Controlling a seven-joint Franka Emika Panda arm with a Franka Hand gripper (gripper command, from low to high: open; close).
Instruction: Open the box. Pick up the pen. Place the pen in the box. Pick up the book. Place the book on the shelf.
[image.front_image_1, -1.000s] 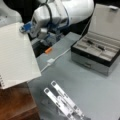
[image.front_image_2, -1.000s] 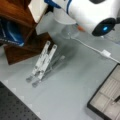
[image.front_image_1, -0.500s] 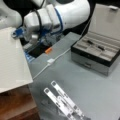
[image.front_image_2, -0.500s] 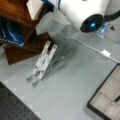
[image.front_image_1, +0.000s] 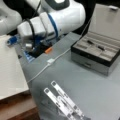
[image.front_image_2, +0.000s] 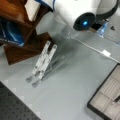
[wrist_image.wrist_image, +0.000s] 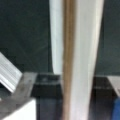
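The wide dark grey case-like box (image.front_image_1: 96, 53) stands open at a front view's right, lid up, with the thin black pen (image.front_image_1: 96, 45) lying in its pale compartments, so those steps look done. The large flat white book (image.front_image_1: 11, 70) is at that view's left, over the reddish-brown wooden shelf (image.front_image_2: 17, 30). In the wrist view the book's edge (wrist_image.wrist_image: 75, 60) fills the middle. The gripper's fingers clasp it. A folding metal stand (image.front_image_2: 43, 62) sits just beside the shelf; the grey table (image.front_image_1: 100, 90) beyond lies open.

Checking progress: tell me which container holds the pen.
The wide box, lid raised, at a front view's right; the pen lies inside, not in the small bin.
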